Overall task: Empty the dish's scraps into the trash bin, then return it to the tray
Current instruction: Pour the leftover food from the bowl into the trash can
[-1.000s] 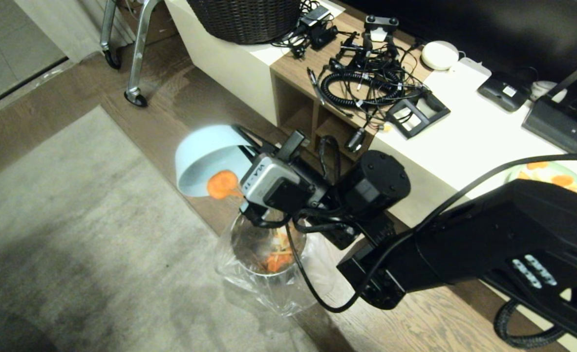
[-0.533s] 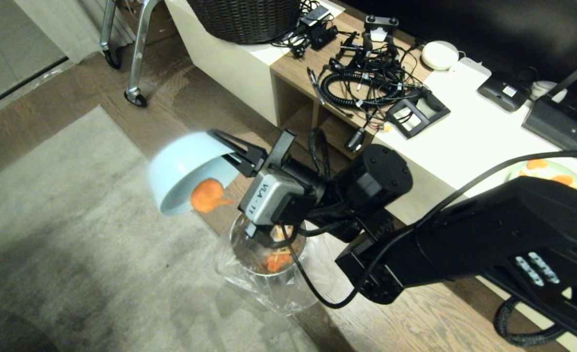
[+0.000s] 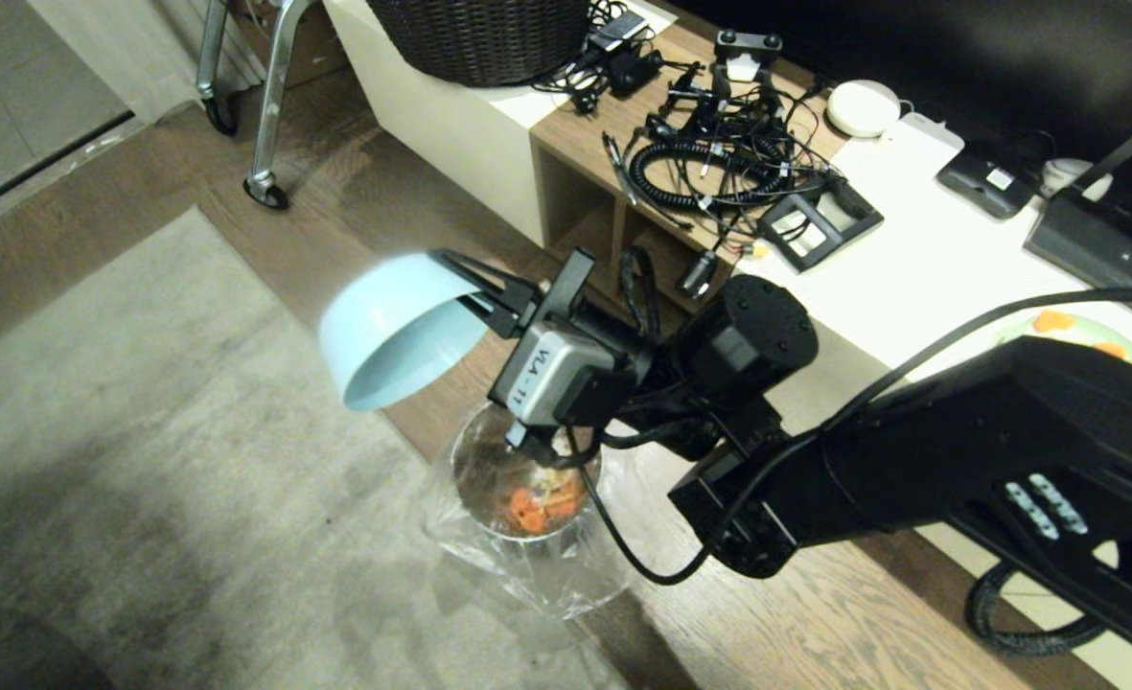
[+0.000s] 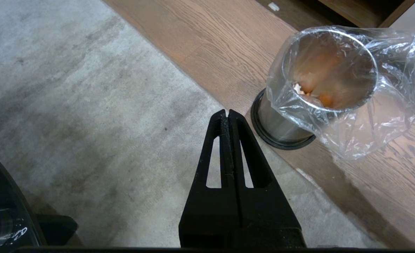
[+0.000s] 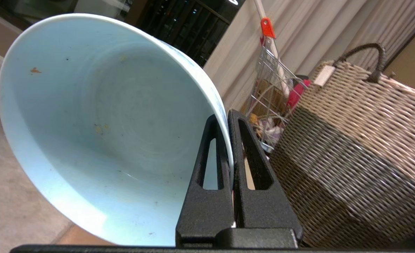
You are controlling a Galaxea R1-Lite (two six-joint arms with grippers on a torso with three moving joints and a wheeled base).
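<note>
Above the trash bin (image 3: 527, 479), the right gripper (image 3: 460, 283) holds the dish (image 3: 398, 331) tipped on its side.
Its fingers (image 5: 244, 154) clamp the dish's rim; the bluish-white inside is empty apart from a few specks. The scraps (image 3: 537, 503) lie inside the lined metal bin on the wooden floor. The left gripper (image 4: 227, 114) hangs over the rug beside the bin, fingers pressed together on nothing.

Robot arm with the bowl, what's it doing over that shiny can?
The right gripper is pinching the rim of the small round bluish-white bowl, tipped on its side above the small shiny metal trash bin with a crinkled clear liner. The bowl looks emptied, only tiny specks left, and orange carrot scraps lie inside the bin. The left gripper hangs shut and idle nearby.
</note>
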